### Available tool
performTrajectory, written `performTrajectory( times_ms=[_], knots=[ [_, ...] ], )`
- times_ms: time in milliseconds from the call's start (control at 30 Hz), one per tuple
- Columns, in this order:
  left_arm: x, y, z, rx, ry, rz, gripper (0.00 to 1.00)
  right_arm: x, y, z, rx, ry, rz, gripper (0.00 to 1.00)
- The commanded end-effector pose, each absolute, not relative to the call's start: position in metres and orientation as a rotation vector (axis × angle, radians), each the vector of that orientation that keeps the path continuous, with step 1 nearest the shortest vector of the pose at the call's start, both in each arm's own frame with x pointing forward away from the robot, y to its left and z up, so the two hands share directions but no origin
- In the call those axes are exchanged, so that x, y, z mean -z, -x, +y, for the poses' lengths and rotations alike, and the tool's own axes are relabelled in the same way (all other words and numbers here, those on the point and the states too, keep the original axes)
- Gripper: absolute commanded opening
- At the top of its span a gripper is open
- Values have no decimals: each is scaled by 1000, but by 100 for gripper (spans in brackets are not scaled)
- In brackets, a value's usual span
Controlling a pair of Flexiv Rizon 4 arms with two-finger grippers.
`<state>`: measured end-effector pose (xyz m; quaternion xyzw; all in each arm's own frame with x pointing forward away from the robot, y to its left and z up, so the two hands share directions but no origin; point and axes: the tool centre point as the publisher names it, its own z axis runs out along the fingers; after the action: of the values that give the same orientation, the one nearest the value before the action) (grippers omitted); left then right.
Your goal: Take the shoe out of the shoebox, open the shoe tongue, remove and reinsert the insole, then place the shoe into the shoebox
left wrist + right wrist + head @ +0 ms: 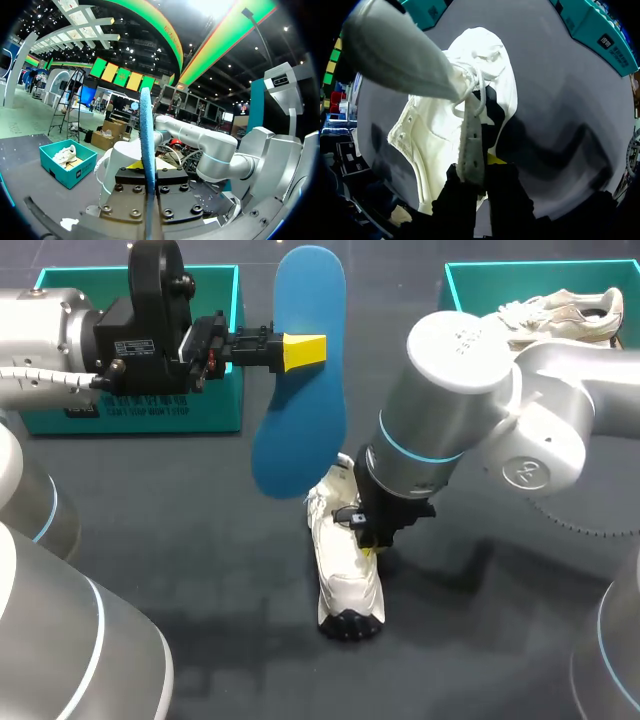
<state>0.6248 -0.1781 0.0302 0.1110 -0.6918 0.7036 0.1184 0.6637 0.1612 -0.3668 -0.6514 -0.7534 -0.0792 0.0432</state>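
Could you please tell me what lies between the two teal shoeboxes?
In the head view, the blue insole, gripped upright by the left end effector, hangs in that gap.

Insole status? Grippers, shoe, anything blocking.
Left gripper shut on blue insole, upright, clear of the shoe. Right gripper shut on tongue; white shoe on table. Right arm overhangs shoe.

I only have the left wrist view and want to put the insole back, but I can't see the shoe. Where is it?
Observer: The white shoe lies on the table under the right arm, toe toward the robot.
Operator: Is the opening held open?
Observer: The right gripper is shut on the tongue, holding it up.
Operator: And my insole?
Observer: The left gripper holds the insole upright, its lower end well above the shoe, not inside.
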Motion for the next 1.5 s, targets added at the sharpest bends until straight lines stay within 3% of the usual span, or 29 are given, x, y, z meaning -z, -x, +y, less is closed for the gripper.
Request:
performTrajectory(
  times_ms=[33,600,633,767,800,833,1500],
  knots=[
    [-30,-626,-181,-2057,-324,-2022,0,375,-662,163,250,1993,-2295,0],
    [-30,-626,-181,-2057,-324,-2022,0,388,-664,161,275,1962,-2259,1],
    [-30,-626,-181,-2057,-324,-2022,0,386,-664,160,277,1959,-2257,22],
    [-30,-626,-181,-2057,-324,-2022,0,379,-664,158,279,1960,-2259,46],
    [-30,-626,-181,-2057,-324,-2022,0,376,-664,157,288,1959,-2259,84],
    [-30,-626,-181,-2057,-324,-2022,0,374,-664,157,291,1957,-2260,100],
    [-30,-626,-181,-2057,-324,-2022,0,295,-675,119,489,1764,-2159,100]
  ],
)
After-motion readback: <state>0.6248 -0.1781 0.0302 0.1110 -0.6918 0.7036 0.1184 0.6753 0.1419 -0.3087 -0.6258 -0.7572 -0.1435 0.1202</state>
